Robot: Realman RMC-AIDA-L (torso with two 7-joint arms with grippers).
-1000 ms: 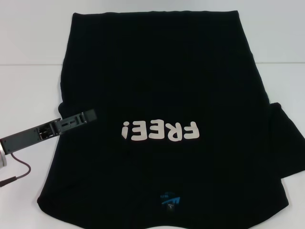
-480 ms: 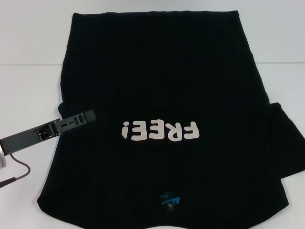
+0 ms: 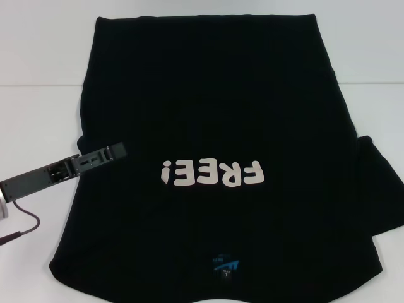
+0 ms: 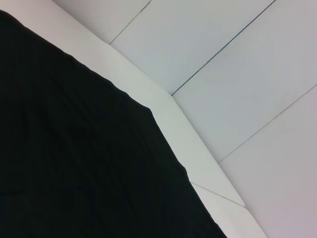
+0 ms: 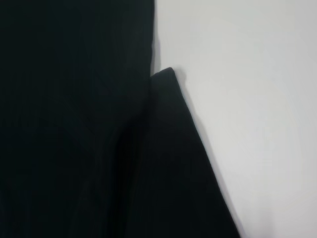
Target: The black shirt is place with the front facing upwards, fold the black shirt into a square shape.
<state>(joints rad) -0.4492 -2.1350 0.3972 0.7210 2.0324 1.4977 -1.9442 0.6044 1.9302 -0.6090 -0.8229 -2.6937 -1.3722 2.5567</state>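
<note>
The left gripper (image 3: 112, 152) is being held raised at the left edge of the black shirt (image 3: 214, 113), its grey tip lying over the cloth near the left sleeve area. Whether its jaws are apart or together cannot be told; only one flat side of it is being shown in the head view, and the left wrist view is showing no fingers at all. A dark cable (image 3: 25, 227) is being trailed from the arm toward the frame's left edge, where it is cut off.

The right gripper is not being seen in any view; the right wrist view is being filled by black cloth and a sleeve corner lying on the white table (image 5: 247, 99).

The shirt is being shown spread flat on the table, front up, with the white letters "FREE!" (image 3: 211, 173) reading upside down from the head camera and the small blue neck label (image 3: 225, 265) near the bottom. The collar edge is being cut off by the lower frame border, and the right sleeve (image 3: 379, 189) is running out of the picture. Folds in the cloth are hard to make out against the black.
</note>
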